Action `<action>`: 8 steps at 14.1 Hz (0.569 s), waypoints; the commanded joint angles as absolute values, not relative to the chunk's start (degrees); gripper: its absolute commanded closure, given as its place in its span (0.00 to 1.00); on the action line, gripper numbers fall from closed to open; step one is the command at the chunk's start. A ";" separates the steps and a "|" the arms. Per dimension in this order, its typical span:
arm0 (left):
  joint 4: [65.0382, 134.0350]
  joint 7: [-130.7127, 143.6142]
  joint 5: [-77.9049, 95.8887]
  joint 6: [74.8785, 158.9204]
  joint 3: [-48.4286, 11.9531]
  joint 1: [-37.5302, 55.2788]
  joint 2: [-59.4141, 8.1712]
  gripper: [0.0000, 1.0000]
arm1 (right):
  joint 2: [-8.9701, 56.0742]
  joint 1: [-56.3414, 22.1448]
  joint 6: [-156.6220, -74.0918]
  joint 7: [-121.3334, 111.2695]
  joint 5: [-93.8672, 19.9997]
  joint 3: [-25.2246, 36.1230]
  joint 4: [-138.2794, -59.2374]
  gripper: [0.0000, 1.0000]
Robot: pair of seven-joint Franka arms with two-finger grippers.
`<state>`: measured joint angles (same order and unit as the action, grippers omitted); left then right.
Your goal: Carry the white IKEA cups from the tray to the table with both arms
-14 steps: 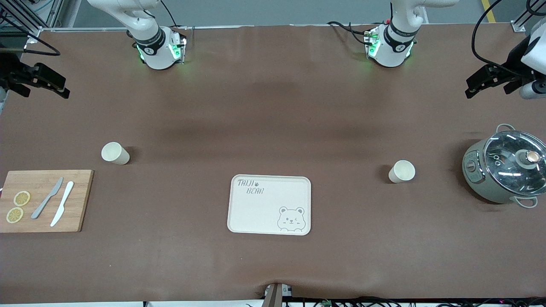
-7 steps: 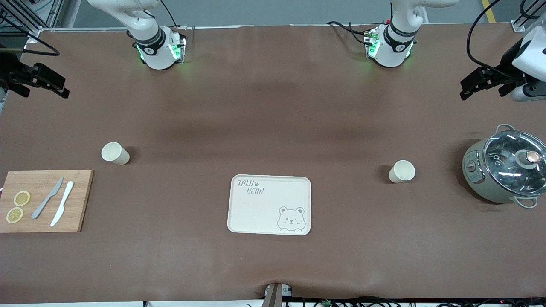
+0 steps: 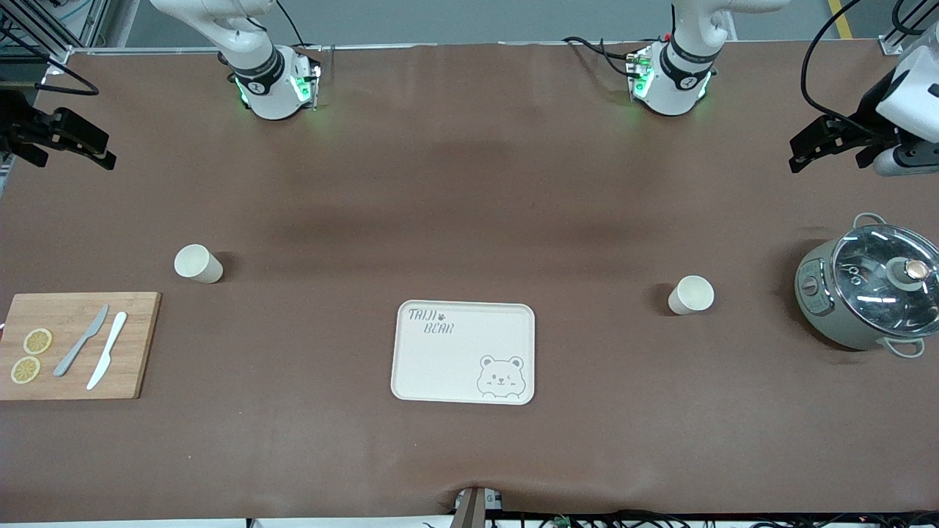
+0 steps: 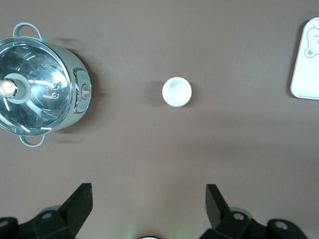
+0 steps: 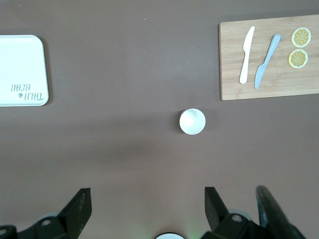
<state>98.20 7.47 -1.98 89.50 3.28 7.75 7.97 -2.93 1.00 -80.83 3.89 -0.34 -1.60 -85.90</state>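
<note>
Both cups (image 3: 690, 295) well clear of spread fingers (image 4: 79, 201).

Table (image 3: 469, 183): cups (image 3: 198, 263), tray (image 3: 463, 352), board (image 3: 77, 345), pot (image 3: 869, 286).

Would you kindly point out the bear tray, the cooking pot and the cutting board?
bear tray (image 3: 447, 359): front view, bare middle.
cooking pot (image 3: 829, 319): front view, side wall.
cutting board (image 3: 139, 345): front view, bare wood.

Even overhead light, soft shadows beside cups (image 3: 690, 295), glare on pot lid (image 3: 884, 270), sharp focus
</note>
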 commanded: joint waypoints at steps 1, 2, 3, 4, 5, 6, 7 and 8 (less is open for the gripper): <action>96.33 6.33 -0.97 89.65 3.16 7.56 6.77 0.00 | -3.34 0.97 -80.51 3.78 -1.23 -1.58 -85.43 0.00; 96.15 6.76 -0.97 89.56 3.16 7.56 6.51 0.00 | -3.34 1.05 -80.25 3.87 -1.23 -1.58 -85.52 0.00; 96.07 7.29 -0.97 89.30 3.08 7.65 6.42 0.00 | -3.34 1.14 -80.33 3.78 -1.23 -1.58 -85.52 0.00; 96.06 7.29 -0.97 89.30 3.08 7.65 6.42 0.00 | -3.34 1.23 -80.42 3.78 -1.23 -1.58 -85.52 0.00; 95.72 7.21 -0.97 89.30 3.08 7.65 6.33 0.00 | -3.34 1.06 -80.51 3.78 -1.23 -1.58 -85.52 0.00; 95.45 7.12 -0.97 89.30 3.08 7.56 6.33 0.00 | -3.34 1.14 -80.51 3.87 -1.23 -1.58 -85.52 0.00; 95.36 7.03 -0.97 89.30 3.08 7.56 6.33 0.00 | -3.25 1.32 -80.51 3.87 -1.23 -1.58 -85.52 0.00; 95.27 7.03 -0.97 89.30 3.16 7.47 6.33 0.00 | -3.34 1.32 -80.51 3.87 -1.23 -1.50 -85.52 0.00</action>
